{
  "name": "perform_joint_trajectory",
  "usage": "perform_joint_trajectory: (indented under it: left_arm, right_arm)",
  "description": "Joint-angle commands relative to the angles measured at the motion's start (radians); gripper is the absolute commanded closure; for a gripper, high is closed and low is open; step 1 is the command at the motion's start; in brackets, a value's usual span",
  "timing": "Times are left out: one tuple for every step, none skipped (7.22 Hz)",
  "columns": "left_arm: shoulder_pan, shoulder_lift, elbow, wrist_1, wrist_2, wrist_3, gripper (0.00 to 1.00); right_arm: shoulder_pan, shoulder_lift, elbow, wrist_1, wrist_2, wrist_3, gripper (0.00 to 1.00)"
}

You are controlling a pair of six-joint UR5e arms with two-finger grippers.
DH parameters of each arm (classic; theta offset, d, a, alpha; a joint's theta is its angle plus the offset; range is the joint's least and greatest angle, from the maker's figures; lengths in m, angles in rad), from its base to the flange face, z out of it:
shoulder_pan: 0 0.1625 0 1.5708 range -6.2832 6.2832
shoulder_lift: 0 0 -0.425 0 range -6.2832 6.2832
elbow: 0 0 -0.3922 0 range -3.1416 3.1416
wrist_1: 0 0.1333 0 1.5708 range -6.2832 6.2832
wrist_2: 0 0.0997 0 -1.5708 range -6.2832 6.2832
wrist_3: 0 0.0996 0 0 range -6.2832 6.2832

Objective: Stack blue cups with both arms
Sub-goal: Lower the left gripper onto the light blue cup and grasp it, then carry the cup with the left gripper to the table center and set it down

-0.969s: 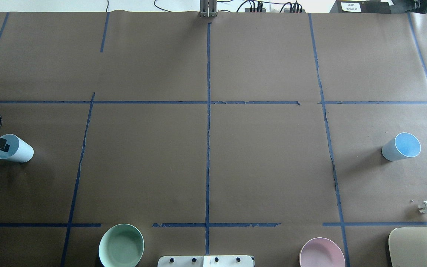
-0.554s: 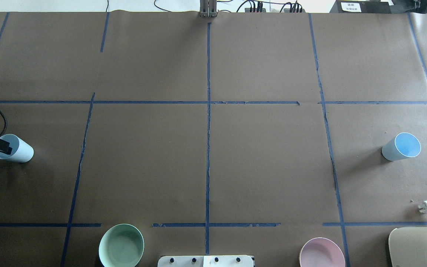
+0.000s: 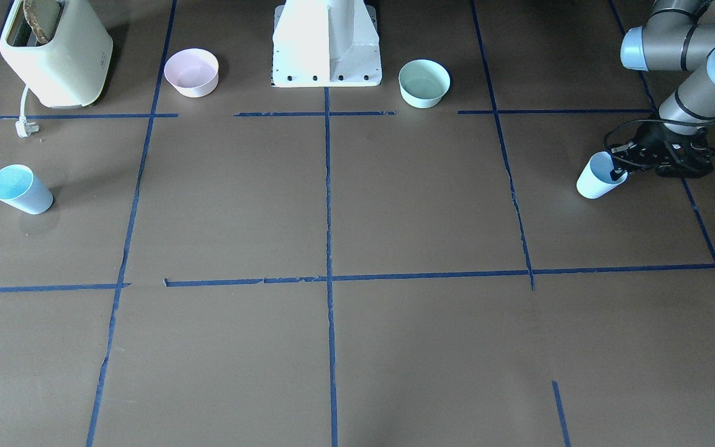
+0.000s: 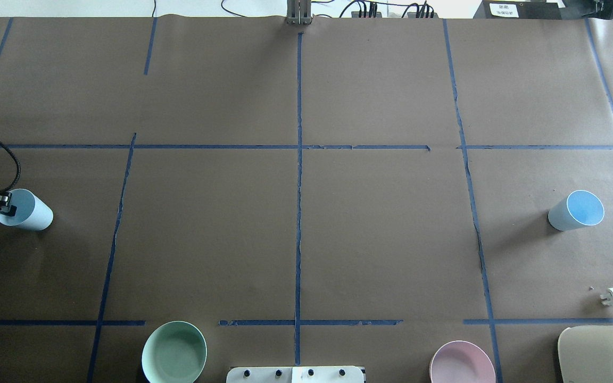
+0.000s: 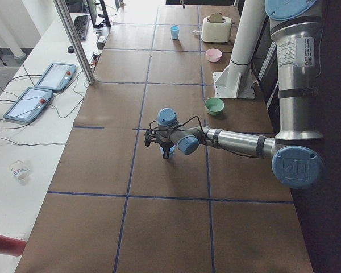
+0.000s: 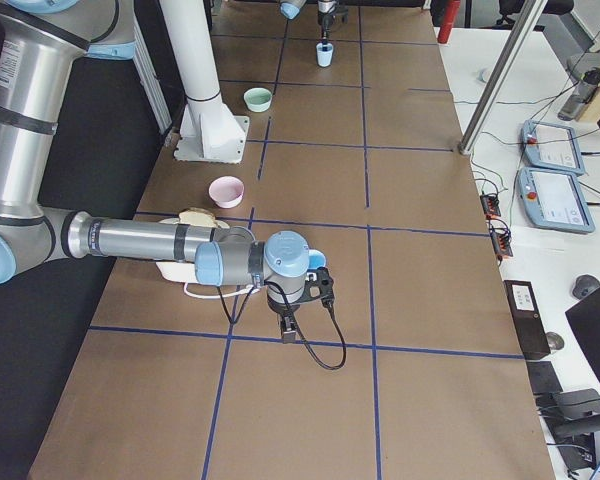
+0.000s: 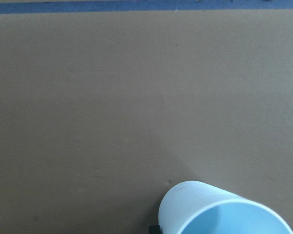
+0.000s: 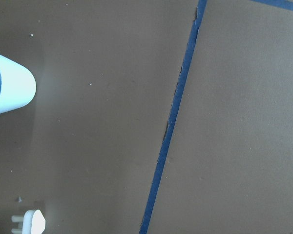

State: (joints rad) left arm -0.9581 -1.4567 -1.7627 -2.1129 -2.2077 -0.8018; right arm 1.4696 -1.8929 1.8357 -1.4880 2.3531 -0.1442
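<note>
One blue cup (image 4: 25, 211) is at the far left of the overhead view, standing upright. My left gripper (image 4: 3, 205) is shut on its near rim, one finger inside and one outside; it also shows in the front view (image 3: 617, 167) with the cup (image 3: 594, 180). The left wrist view shows that cup's rim (image 7: 224, 210) at the bottom. The other blue cup (image 4: 577, 210) stands free at the right, also in the front view (image 3: 20, 189). My right gripper (image 6: 283, 316) shows only in the right side view, beside that cup; I cannot tell whether it is open or shut.
A mint-green bowl (image 4: 174, 352) and a pink bowl (image 4: 462, 363) sit near the robot's white base (image 3: 326, 43). A cream toaster (image 4: 602, 354) with a loose white plug (image 4: 612, 298) stands at the near right corner. Blue tape lines cross the brown table.
The left cup has shifted slightly to the right and away, with my left gripper on its rim. The cable loop above it has risen. The right cup has not moved.
</note>
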Motion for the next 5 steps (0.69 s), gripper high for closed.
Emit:
perform_joint_trajectory:
  left_arm:
    - [0.001, -0.101, -0.056, 0.065, -0.064, -0.033, 1.0]
    - [0.002, -0.217, -0.057, 0.117, -0.066, -0.057, 1.0]
    - [0.048, -0.348, -0.057, 0.172, -0.061, -0.083, 1.0]
    - [0.118, -0.452, -0.055, 0.254, -0.044, -0.146, 1.0]
    - [0.207, -0.561, -0.047, 0.34, 0.02, -0.262, 1.0]
  right_arm:
    - [0.0, 0.0, 0.0, 0.0, 0.0, 0.0, 0.0]
    - [0.0, 0.0, -0.001, 0.0, 0.0, 0.0, 0.0]
    - [0.0, -0.002, -0.001, 0.0, 0.0, 0.002, 0.0]
    - [0.0, 0.0, -0.001, 0.0, 0.0, 0.002, 0.0]
    - [0.0, -0.002, -0.001, 0.0, 0.0, 0.002, 0.0]
